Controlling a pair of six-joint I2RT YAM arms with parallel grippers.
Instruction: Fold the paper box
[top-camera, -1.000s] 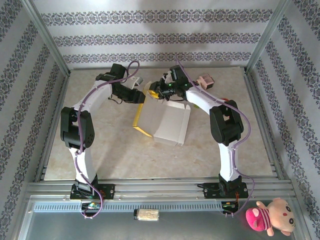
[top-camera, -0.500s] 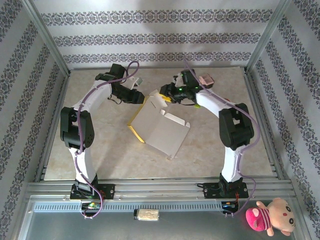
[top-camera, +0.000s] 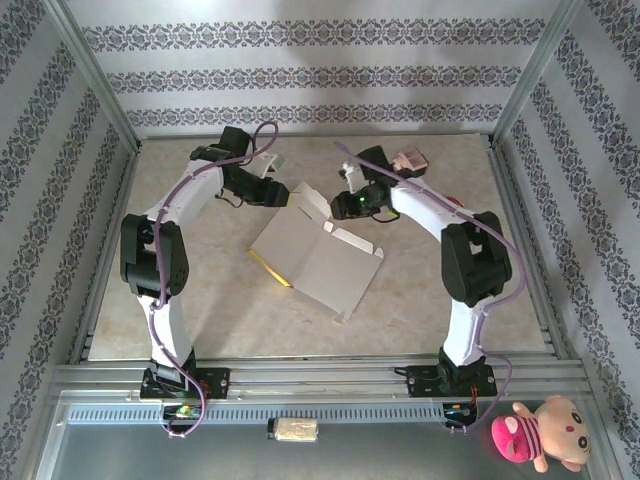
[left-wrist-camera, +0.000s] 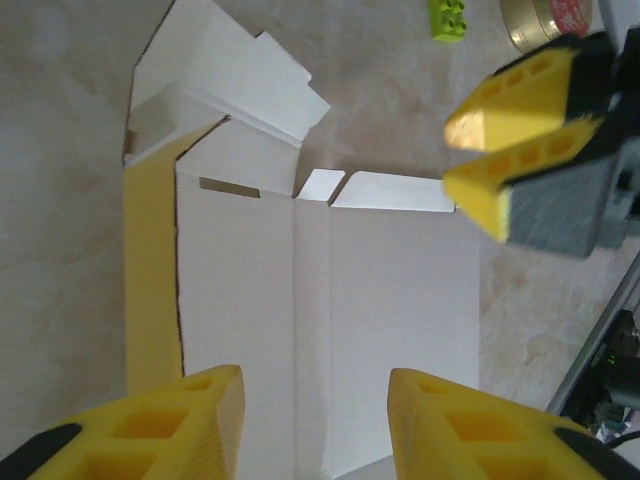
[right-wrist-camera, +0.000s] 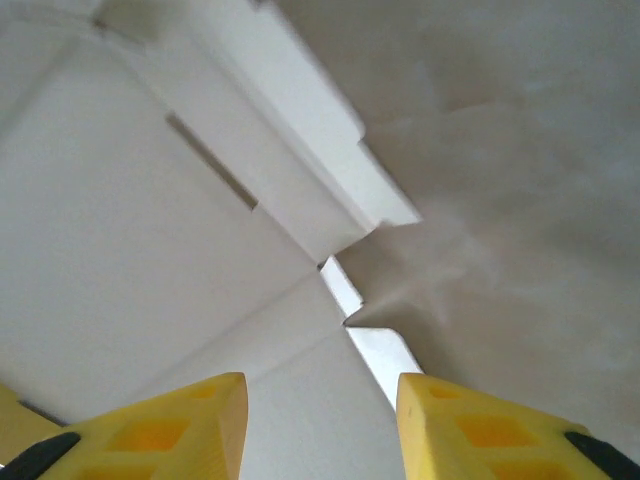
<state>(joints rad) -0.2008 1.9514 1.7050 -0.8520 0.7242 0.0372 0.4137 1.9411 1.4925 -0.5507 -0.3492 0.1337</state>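
Paper box (top-camera: 318, 252) lies on the table (top-camera: 200, 310), about in the middle, between the two arms. Its white side faces up, and a strip of yellow shows along its left edge. Small flaps stick out at the far end of the box. The left gripper (left-wrist-camera: 315, 425) is by the far left edge of the white sheet. Its two yellow fingers (left-wrist-camera: 190, 420) stand well apart, and nothing is between them but the box lying below. It holds nothing. I cannot tell if the fingertips touch the paper. The right gripper (right-wrist-camera: 320, 405) is by the far right corner of the box, where the flaps meet the bare table. Its fingers (right-wrist-camera: 480, 425) are spread apart too, with an empty gap between them, so it grips nothing. I cannot tell if it touches the box either. From the left wrist camera the right gripper (left-wrist-camera: 470, 155) shows past the far right corner of the box. Farther back on the table sit a green toy brick (left-wrist-camera: 448, 18) and a round tin (left-wrist-camera: 545, 20). A small pink thing (top-camera: 412, 160) rests near the back of the table, by the right arm. A pink and tan plush toy (top-camera: 540, 435) lies off the table at the near right corner.
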